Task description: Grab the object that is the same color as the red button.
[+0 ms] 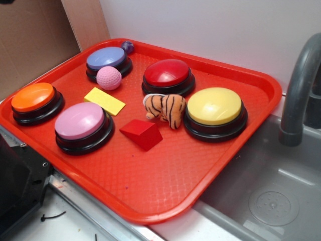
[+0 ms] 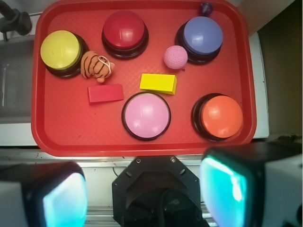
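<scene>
The object, a small red wedge block (image 1: pixel 141 133) (image 2: pixel 105 93), lies on the red tray (image 1: pixel 150 196) (image 2: pixel 142 144) between the pink button and the plush tiger. The red button (image 1: pixel 167 76) (image 2: pixel 124 33), a dark-red dome on a black base, stands at the tray's back. In the wrist view my gripper (image 2: pixel 144 196) hangs high above the tray's near edge, over the robot base, its two teal-padded fingers (image 2: pixel 222 191) wide apart with nothing between them. The gripper does not show in the exterior view.
On the tray also stand yellow (image 1: pixel 214 113), pink (image 1: pixel 81 125), orange (image 1: pixel 35 102) and purple (image 1: pixel 107 62) buttons, plus a yellow flat block (image 1: pixel 104 100), a plush tiger (image 1: pixel 165 109), a pink ball (image 1: pixel 109 78) and a small purple ball (image 1: pixel 127 47). A grey sink (image 1: pixel 266 196) with a faucet (image 1: pixel 301 85) lies right.
</scene>
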Available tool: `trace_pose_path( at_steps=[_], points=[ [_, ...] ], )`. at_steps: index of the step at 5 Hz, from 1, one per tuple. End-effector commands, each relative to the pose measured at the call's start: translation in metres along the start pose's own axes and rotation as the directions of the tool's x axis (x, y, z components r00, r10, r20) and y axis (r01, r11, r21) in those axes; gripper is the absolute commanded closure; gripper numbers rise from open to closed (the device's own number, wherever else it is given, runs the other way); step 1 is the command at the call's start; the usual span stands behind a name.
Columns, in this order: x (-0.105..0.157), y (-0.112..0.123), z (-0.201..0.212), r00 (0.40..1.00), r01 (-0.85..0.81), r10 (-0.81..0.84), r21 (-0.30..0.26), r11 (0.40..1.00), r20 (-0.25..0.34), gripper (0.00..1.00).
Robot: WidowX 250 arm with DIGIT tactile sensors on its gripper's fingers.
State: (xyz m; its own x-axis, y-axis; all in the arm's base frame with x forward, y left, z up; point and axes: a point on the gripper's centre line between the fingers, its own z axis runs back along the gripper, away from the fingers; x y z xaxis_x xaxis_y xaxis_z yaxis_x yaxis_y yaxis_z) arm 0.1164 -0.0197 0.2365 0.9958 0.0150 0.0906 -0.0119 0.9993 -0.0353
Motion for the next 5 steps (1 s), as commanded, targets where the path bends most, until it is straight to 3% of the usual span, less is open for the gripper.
trace_pose_path(
  at_steps=[1, 2, 3, 4, 5],
  points=[
    [0.0, 0.0, 0.0, 1.0, 0.0, 0.0, 0.0, 1.0, 0.0, 0.0],
    [0.006, -0.005, -0.008, 0.99, 0.143, -0.142, 0.005, 0.99, -0.023, 0.0],
    [0.018, -0.015, -0.019, 0.925, 0.379, -0.38, -0.059, 0.924, -0.005, 0.0],
    [0.039, -0.02, -0.038, 0.802, 0.597, -0.588, -0.122, 0.793, 0.104, 0.0],
    [0.049, -0.028, -0.056, 0.615, 0.786, -0.763, -0.068, 0.615, 0.198, 0.0]
  ],
)
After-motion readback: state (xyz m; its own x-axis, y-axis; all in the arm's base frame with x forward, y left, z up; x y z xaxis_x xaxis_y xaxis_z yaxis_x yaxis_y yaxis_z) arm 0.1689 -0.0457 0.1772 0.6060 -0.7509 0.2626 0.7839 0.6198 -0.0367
